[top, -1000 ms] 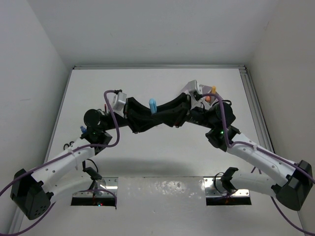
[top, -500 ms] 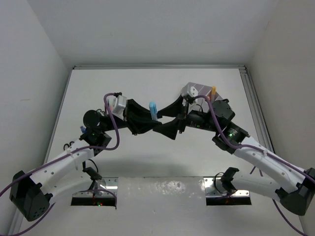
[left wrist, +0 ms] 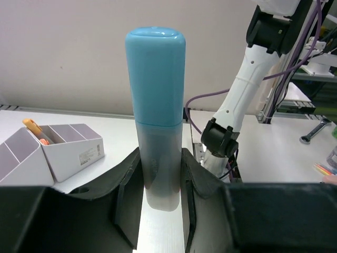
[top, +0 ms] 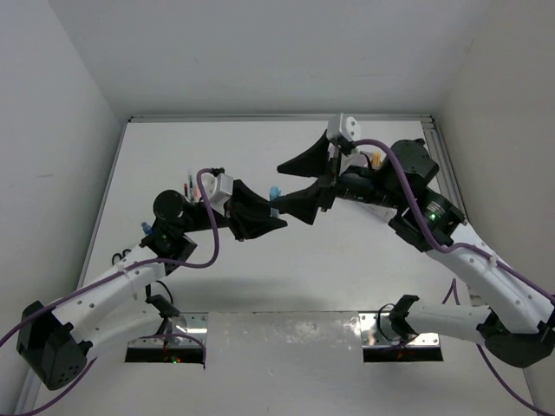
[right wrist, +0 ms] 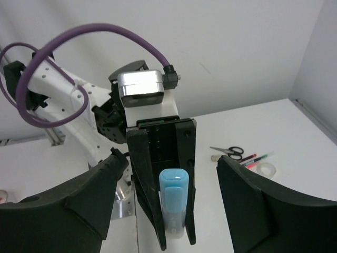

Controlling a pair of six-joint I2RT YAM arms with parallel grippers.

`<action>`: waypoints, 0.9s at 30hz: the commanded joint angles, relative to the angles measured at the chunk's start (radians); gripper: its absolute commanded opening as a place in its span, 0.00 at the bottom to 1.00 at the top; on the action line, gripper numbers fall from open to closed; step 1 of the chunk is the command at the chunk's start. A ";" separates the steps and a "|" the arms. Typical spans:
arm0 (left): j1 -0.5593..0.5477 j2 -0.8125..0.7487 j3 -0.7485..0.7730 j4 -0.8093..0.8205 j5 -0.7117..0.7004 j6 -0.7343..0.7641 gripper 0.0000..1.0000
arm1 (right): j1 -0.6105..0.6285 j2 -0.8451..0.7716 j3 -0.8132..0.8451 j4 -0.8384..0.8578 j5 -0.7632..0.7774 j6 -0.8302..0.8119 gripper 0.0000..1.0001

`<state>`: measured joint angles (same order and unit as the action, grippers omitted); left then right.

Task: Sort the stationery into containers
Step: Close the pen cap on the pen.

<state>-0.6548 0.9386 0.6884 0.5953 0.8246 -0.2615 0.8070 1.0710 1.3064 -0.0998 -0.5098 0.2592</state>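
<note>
Bottle clamped in left jaws, right jaws now spread, raised slightly.

A blue-capped bottle stands upright, clamped at its clear lower body between the dark fingers of the left pincer. Left of the bottle, a white organiser with pale-lilac compartments sits on the white bench, an orange pencil poking from one compartment. Right of the bottle, the right arm rises from the bench.
</note>
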 commanded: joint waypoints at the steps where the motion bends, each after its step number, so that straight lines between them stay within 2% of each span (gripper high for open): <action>1: -0.009 -0.023 0.037 0.014 0.016 0.028 0.00 | 0.011 0.058 0.021 -0.018 -0.030 -0.012 0.74; 6: -0.009 -0.030 0.036 0.021 0.010 0.030 0.00 | 0.014 0.090 0.013 0.017 -0.027 -0.003 0.70; 8: -0.011 -0.031 0.034 0.021 0.008 0.028 0.00 | 0.014 0.098 0.002 0.025 -0.026 0.000 0.60; 9: -0.009 -0.031 0.034 0.023 0.010 0.028 0.00 | 0.014 0.098 -0.004 0.032 -0.027 0.009 0.40; 11: -0.011 -0.032 0.033 0.024 0.001 0.022 0.00 | 0.014 0.092 -0.036 0.064 -0.035 0.018 0.19; 12: -0.011 -0.032 0.033 0.032 -0.019 0.019 0.00 | 0.018 0.087 -0.070 0.083 -0.036 0.017 0.03; 13: -0.011 -0.032 0.033 0.043 -0.034 -0.007 0.00 | 0.018 0.075 -0.090 0.089 -0.036 0.015 0.00; 18: -0.009 -0.032 0.057 0.234 -0.070 -0.054 0.00 | 0.043 0.038 -0.298 0.178 -0.023 0.031 0.00; 21: 0.000 -0.017 0.098 0.323 -0.103 -0.126 0.00 | 0.067 0.009 -0.434 0.201 0.028 0.043 0.00; 23: 0.020 -0.001 0.120 0.407 -0.097 -0.195 0.00 | 0.075 -0.028 -0.522 0.284 0.054 0.081 0.00; 24: 0.023 0.002 0.128 0.423 -0.096 -0.208 0.00 | 0.077 -0.035 -0.601 0.311 0.062 0.098 0.00; 27: 0.023 0.008 0.148 0.466 -0.084 -0.242 0.00 | 0.077 -0.048 -0.689 0.393 0.070 0.133 0.00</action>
<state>-0.6548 0.9943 0.6872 0.6262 0.8577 -0.3836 0.8543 0.9676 0.7776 0.5056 -0.3691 0.3687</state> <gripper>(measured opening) 0.268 0.276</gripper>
